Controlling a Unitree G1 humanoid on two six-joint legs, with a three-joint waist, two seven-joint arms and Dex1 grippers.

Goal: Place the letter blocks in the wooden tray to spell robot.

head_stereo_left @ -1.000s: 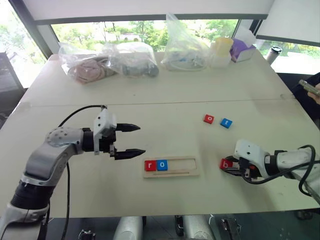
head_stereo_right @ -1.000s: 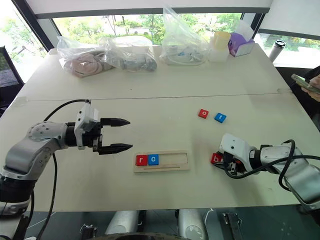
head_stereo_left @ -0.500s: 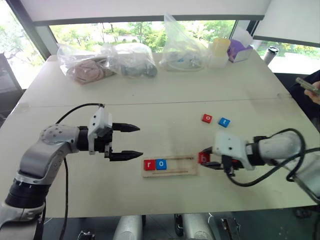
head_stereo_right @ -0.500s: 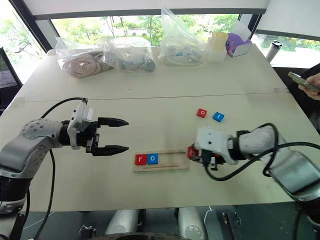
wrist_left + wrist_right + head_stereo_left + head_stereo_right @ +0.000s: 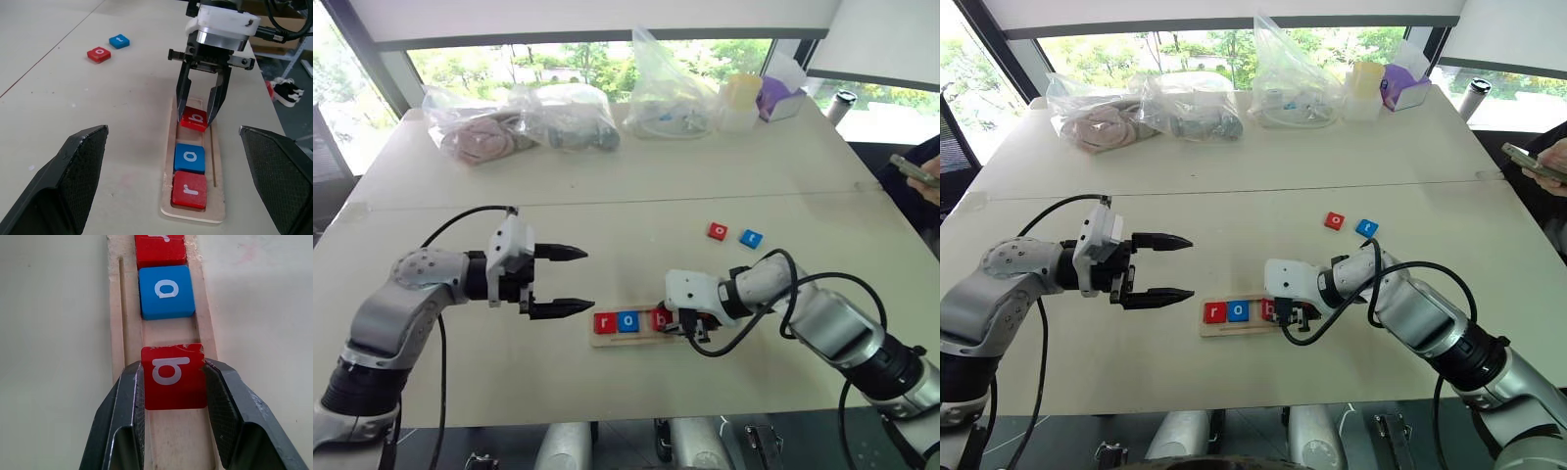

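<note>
Left wrist view: the right end effector (image 5: 198,115) points down over the wooden tray (image 5: 167,208), its two black fingers (image 5: 183,93) clamped on the sides of the red b block (image 5: 194,119).
Red b block: held tilted over the slot, a small gap away from the blue o block (image 5: 190,158); whether its lower edge touches the slot floor I cannot tell.
Tray contents: the red r block (image 5: 189,189) sits at the tray's left end, with the blue o block touching it on its right; both lie flat in the slot.
Right wrist view: the b block (image 5: 174,377) is pinched between the two finger pads, directly over the slot, with the blue o (image 5: 166,292) and red r (image 5: 160,248) lined up beyond it.
Left end effector (image 5: 563,280): fingers spread wide, holding nothing, hovering above the desk (image 5: 607,176) just left of the tray's left end, pointing towards the right.
Loose blocks: a red o block (image 5: 718,231) and a blue t block (image 5: 751,238) lie side by side on the desk, beyond the tray and to its right, well apart from it.
Far edge of the desk: clear plastic bags (image 5: 524,117) of items and a purple box (image 5: 781,99).
</note>
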